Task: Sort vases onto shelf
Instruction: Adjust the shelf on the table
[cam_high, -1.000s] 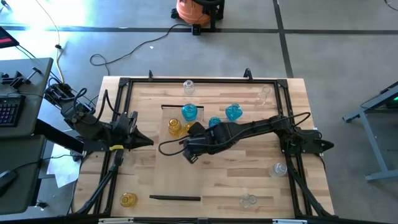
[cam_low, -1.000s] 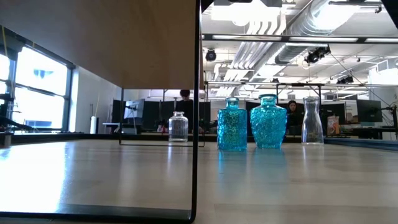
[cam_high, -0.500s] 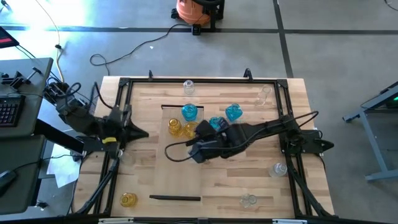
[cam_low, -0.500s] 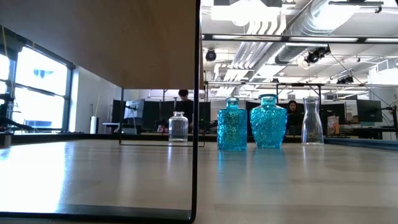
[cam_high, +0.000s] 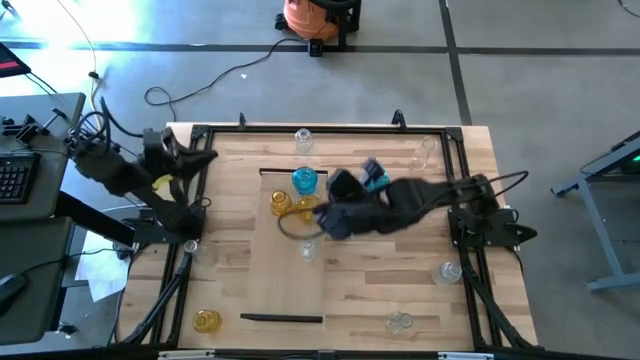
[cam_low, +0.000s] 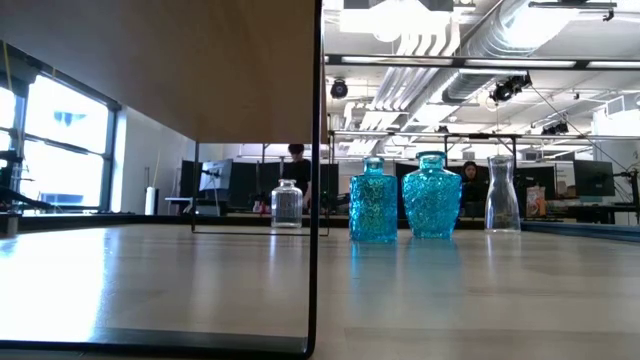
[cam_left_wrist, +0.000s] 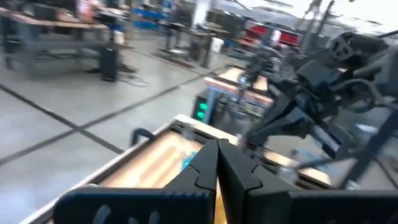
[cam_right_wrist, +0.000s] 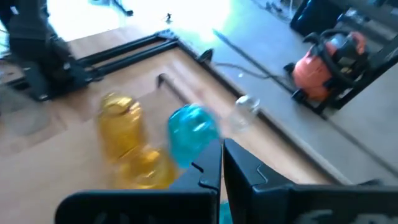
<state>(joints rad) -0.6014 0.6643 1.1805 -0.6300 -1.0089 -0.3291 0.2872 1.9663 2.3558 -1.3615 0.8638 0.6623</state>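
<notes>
High view: my right pincer, shut and empty, hangs mid-frame over the shelf vases; next I draw both arms back.

One camera hangs overhead, looking straight down on my whole surface and both arms. Another sits at surface height, close behind the shelf, facing level toward the room. My wrist cameras look along each hand. My right wrist and the overhead share the blue vase at 12 o'clock.
</notes>
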